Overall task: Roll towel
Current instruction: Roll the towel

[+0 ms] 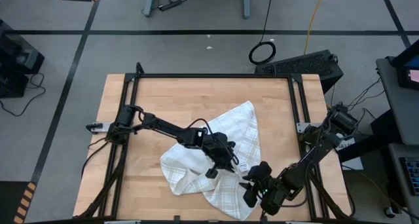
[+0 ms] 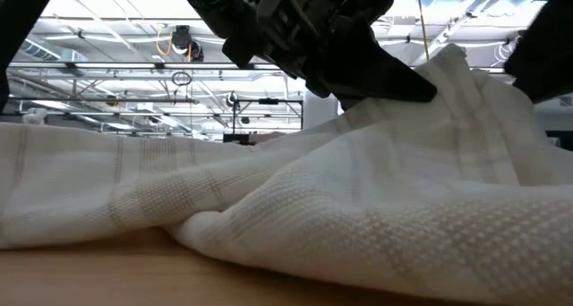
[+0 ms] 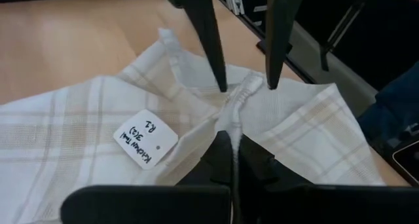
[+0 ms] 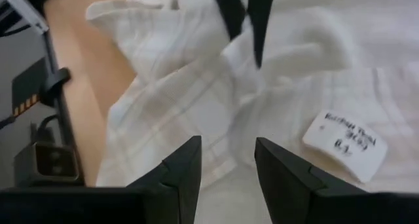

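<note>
A wooden table (image 1: 150,99) is standing on a grey taped floor (image 1: 98,50); the towel (image 1: 239,135) is lying crumpled near its front; the left gripper (image 1: 230,164) is pinching a fold of the cloth, jaws together; the right gripper (image 1: 252,186) is hovering just beside, jaws apart.

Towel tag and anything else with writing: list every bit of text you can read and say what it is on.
"Kitchen Towel", then something like "3(2)" and "R2", handwritten: on the white tag lying on the towel, in the left wrist view; only the first line is sure.
The same tag in the right wrist view: the same handwriting, blurred but roughly readable.
Nothing else legible in any view.
</note>
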